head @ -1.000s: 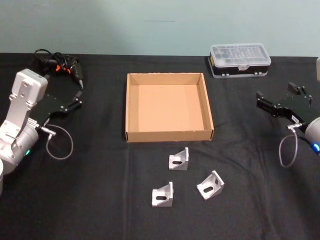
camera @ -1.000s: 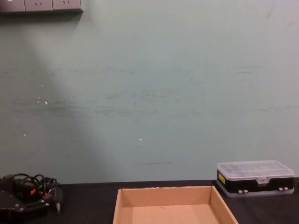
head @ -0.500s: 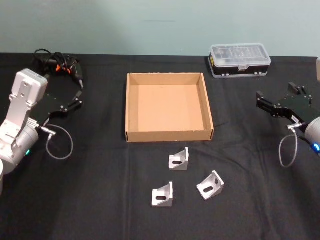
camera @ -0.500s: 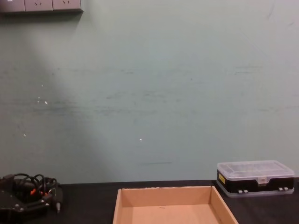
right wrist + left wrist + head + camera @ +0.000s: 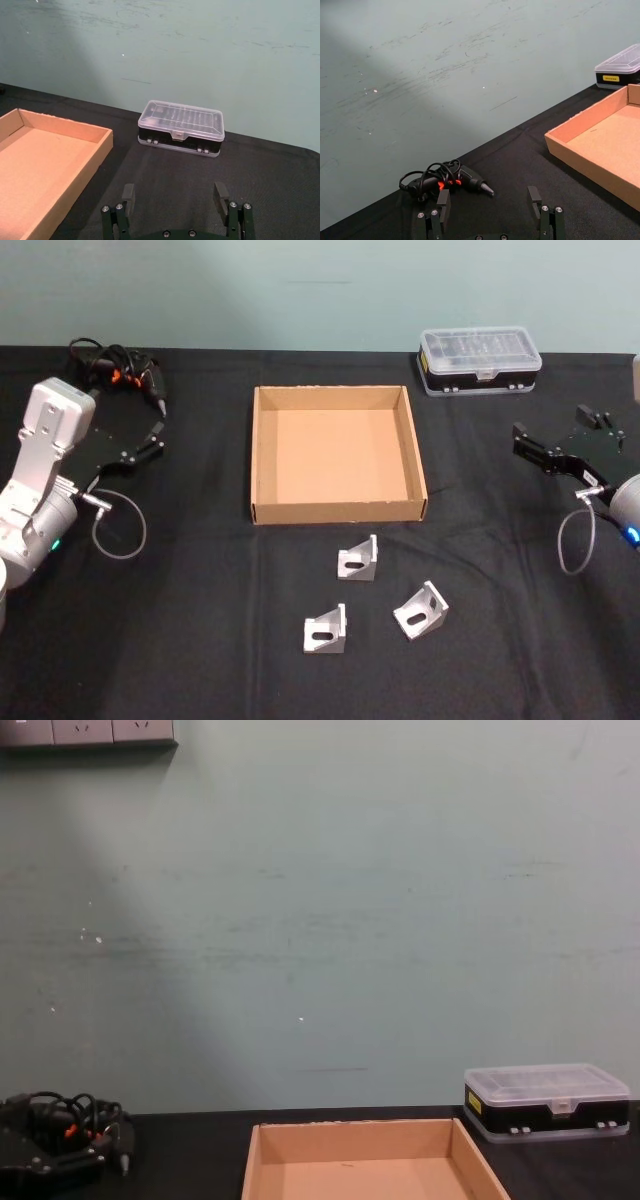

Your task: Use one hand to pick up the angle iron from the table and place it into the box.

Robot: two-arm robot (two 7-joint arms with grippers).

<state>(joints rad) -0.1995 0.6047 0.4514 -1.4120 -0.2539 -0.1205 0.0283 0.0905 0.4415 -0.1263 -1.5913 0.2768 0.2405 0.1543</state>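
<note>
One angle iron (image 5: 357, 561) lies on the black surface (image 5: 200, 640) just in front of the box (image 5: 338, 511), with a second angle iron (image 5: 325, 630) and a third angle iron (image 5: 421, 610) nearer the robot. The box is empty. The left gripper (image 5: 152, 440) sits far out to the left and the right gripper (image 5: 552, 430) far out to the right, both with fingers spread and holding nothing. The pick looks not yet begun. Next, one arm should swing inward, drop over an angle iron and close across its upright flange.
</note>
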